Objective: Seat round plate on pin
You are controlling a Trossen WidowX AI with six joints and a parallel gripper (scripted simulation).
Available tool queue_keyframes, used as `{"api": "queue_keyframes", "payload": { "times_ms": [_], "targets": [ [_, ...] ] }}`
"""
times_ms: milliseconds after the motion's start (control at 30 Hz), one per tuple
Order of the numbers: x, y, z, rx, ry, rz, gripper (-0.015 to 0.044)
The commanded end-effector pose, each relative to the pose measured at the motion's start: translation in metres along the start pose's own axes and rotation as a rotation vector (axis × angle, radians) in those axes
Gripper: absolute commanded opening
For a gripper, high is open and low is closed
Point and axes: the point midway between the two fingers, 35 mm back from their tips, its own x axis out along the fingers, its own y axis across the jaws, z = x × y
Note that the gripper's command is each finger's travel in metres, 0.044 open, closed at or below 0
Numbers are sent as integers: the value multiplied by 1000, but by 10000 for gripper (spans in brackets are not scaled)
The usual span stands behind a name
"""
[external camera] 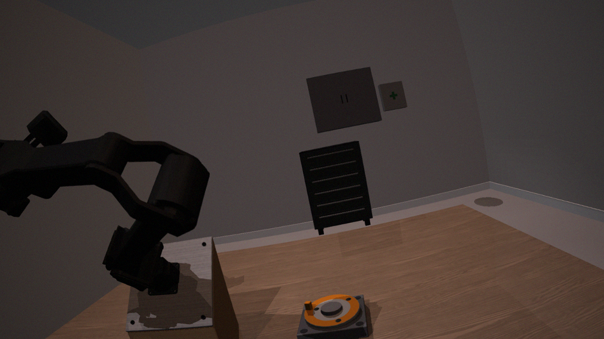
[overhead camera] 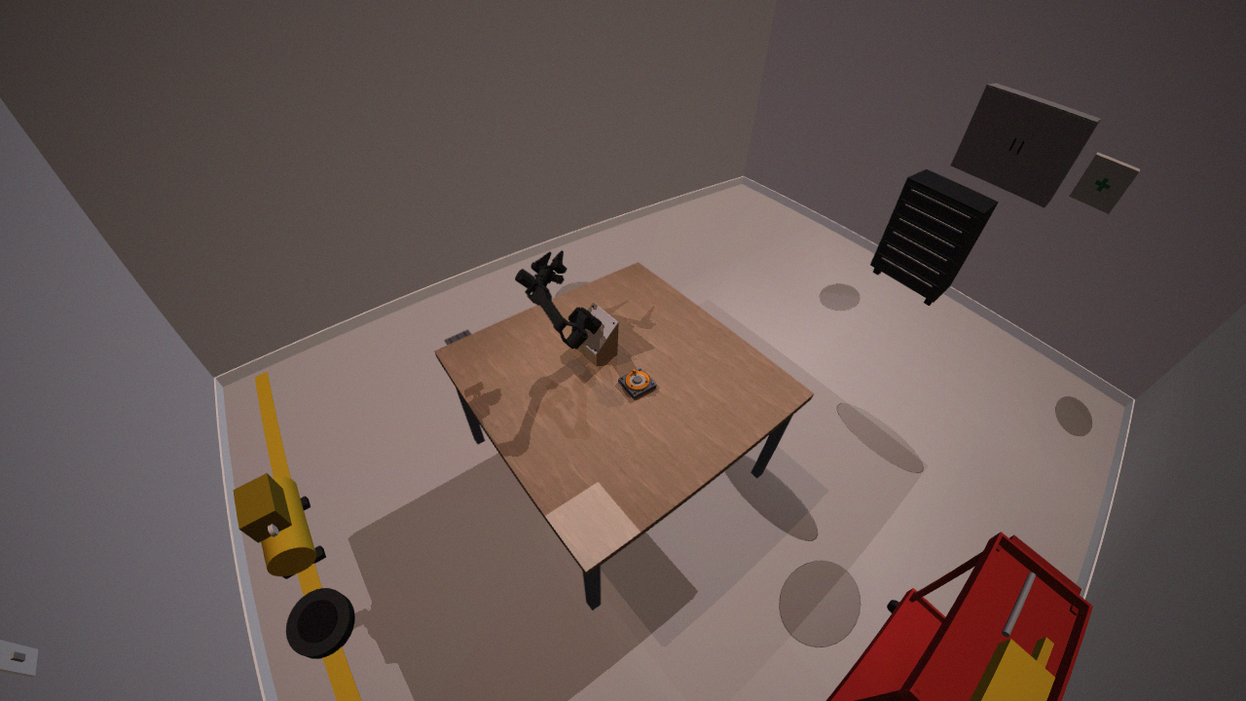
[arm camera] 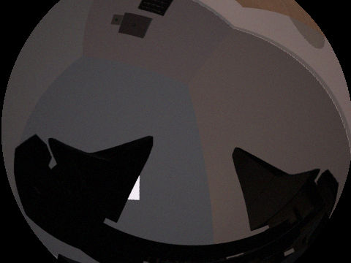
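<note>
1. The round plate (external camera: 337, 308) sits low and right of centre in the exterior view, on its dark square base (external camera: 332, 334), which rests on the tabletop (external camera: 451, 278). In the top view the same assembly is a small orange-and-dark spot near the middle of the frame.
2. The plate is threaded over the grey post (external camera: 331, 307) at its centre, so it can likely turn about that post but not slide sideways. The orange tab (external camera: 307, 306) stands up at the plate's left edge.
3. The pin and the hole beside the tab are too small to make out. By the task wording the plate rides up on the pin; any tilt is hard to see here.
4. The arm (external camera: 110, 167) fills the left of the exterior view, rising from a block-shaped mount (external camera: 182, 287) just left of the base. It is folded at the elbow, with the forearm reaching off the left edge, away from the plate.
5. The claw (arm camera: 192, 175) is spread wide with nothing between its fingers. The wrist view shows only walls and floor beyond them, with the tabletop at the top edge, so it points away from the work.
6. My judgement: the job is not yet begun, and the arm must first swing round and come down toward the tab.
</note>
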Motion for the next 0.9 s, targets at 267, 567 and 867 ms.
{"api": "queue_keyframes", "payload": {
  "times_ms": [267,567,867],
  "targets": [
    [43,52,28,360,-110,288,164],
    [73,126,74,774,-150,685,0],
    [69,211,135,1219,-45,1159,0]
  ]
}}
